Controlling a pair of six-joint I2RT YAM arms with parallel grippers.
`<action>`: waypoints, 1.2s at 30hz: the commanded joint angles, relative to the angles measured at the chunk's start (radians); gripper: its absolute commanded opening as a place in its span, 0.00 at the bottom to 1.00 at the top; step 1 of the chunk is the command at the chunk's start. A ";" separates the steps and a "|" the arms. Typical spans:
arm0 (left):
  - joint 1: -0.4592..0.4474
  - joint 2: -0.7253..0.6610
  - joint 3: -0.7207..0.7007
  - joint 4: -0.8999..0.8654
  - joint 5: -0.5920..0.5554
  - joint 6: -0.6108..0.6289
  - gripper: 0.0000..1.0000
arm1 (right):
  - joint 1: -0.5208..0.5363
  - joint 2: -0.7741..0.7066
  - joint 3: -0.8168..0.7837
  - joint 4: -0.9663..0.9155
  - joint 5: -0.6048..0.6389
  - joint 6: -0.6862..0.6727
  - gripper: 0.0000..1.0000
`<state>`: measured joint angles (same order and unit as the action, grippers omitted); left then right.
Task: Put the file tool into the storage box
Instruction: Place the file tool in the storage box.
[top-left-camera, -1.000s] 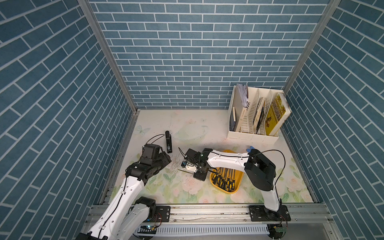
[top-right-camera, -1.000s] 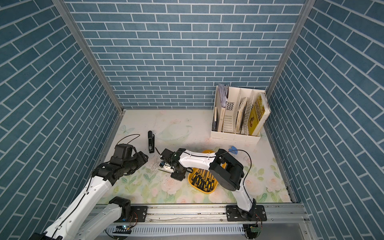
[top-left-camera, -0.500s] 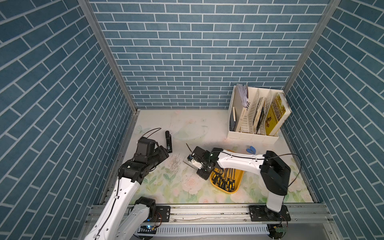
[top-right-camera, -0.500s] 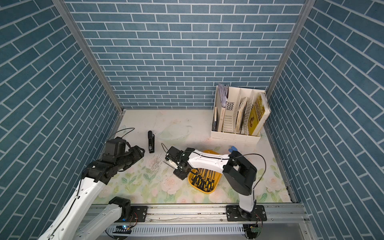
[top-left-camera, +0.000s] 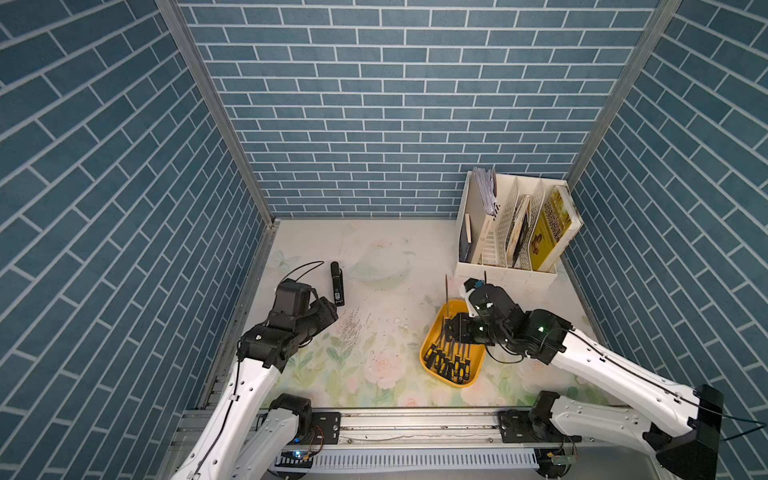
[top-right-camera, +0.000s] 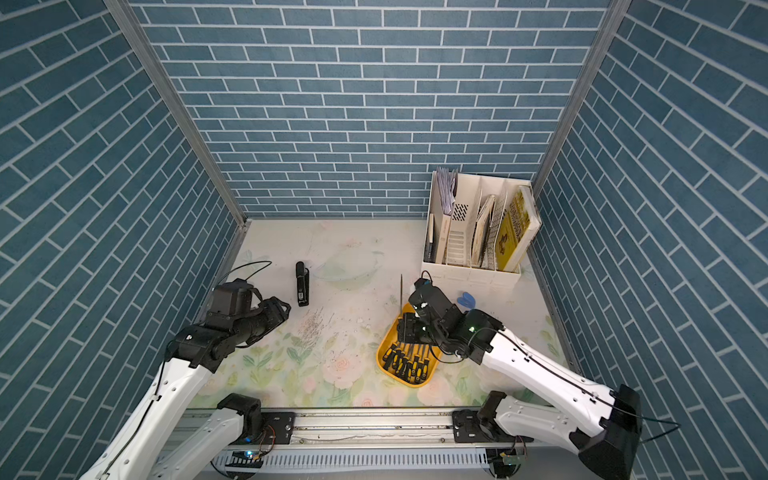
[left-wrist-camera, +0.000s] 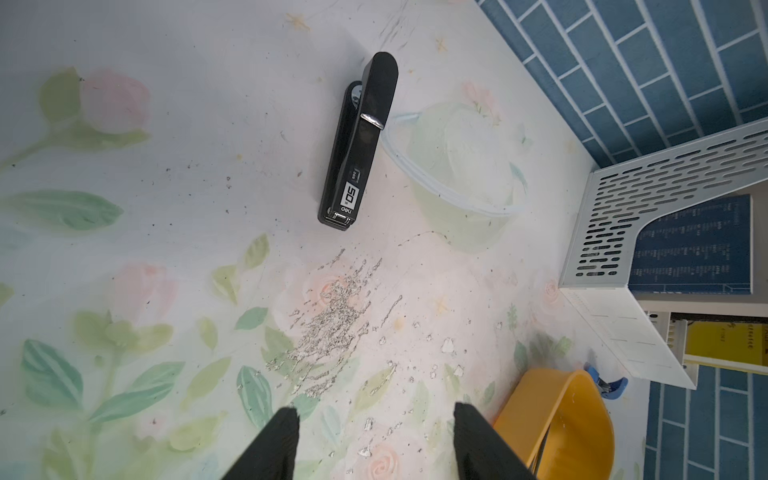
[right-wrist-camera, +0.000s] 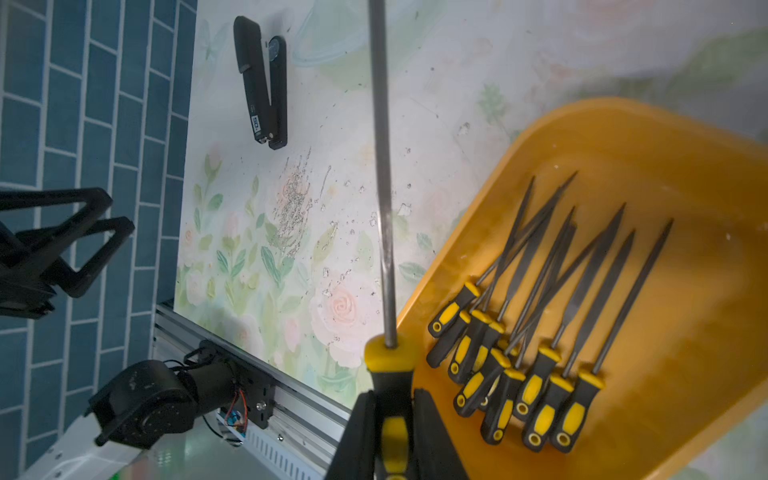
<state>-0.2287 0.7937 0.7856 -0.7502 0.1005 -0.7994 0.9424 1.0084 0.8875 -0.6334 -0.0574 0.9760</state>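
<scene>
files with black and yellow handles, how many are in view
10. One file is clamped by its handle in the right hand; nine more files lie overlapping in the yellow storage box. The overlap may hide another.

The black stapler (left-wrist-camera: 358, 141) carried a white label reading "50", with "deli" beside it. Print on the blue book (left-wrist-camera: 694, 245) was too small to read.

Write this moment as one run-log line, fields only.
right gripper: shut on file tool | file tool: held above storage box, not yet inside | left gripper: open, empty
</scene>
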 joint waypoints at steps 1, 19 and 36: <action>0.007 0.007 -0.018 0.027 0.020 0.015 0.64 | 0.014 -0.070 -0.119 0.065 0.001 0.290 0.00; 0.006 -0.024 -0.129 0.061 0.047 0.011 0.61 | 0.117 -0.143 -0.381 0.155 0.086 0.513 0.00; 0.007 -0.030 -0.153 0.064 0.042 0.006 0.61 | 0.137 -0.122 -0.460 0.196 0.081 0.534 0.11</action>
<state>-0.2283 0.7731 0.6460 -0.6865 0.1478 -0.7963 1.0737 0.8734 0.4374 -0.4526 0.0151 1.4887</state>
